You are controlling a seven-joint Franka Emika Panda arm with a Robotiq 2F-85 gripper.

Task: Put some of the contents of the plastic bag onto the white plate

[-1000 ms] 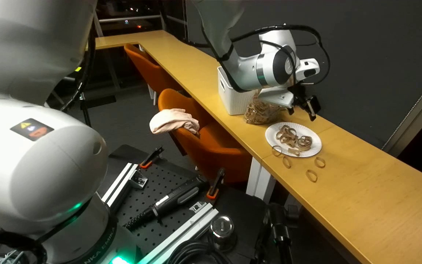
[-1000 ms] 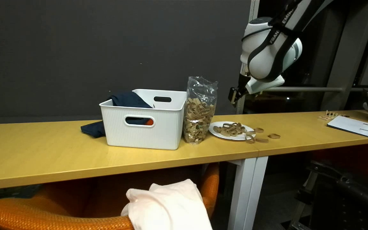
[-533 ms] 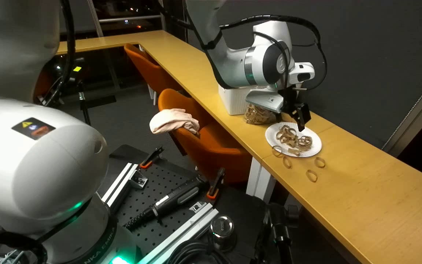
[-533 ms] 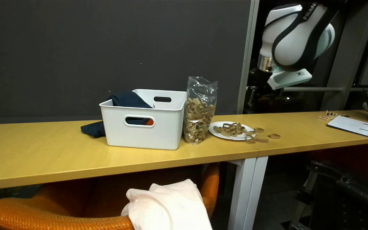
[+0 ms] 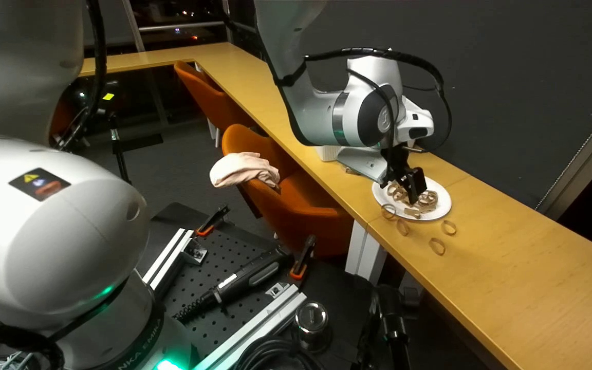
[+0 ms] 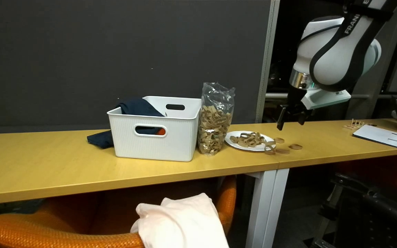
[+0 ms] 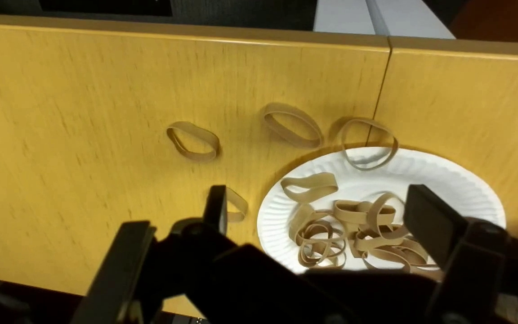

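Wrist view: I have the pincer (image 7: 319,209) wide, partly hiding the white plate (image 7: 468,193). Broad surface (image 7: 97,175) reaches its edge (image 7: 173,34).

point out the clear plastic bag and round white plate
Clear plastic bag (image 6: 215,122): in an exterior view, on its filled part.
Round white plate (image 7: 276,219): in the wrist view, on its fluted rim.

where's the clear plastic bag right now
In an exterior view, the clear plastic bag stands upright between the white rectangular tub, picture left, and the round white plate, picture right.
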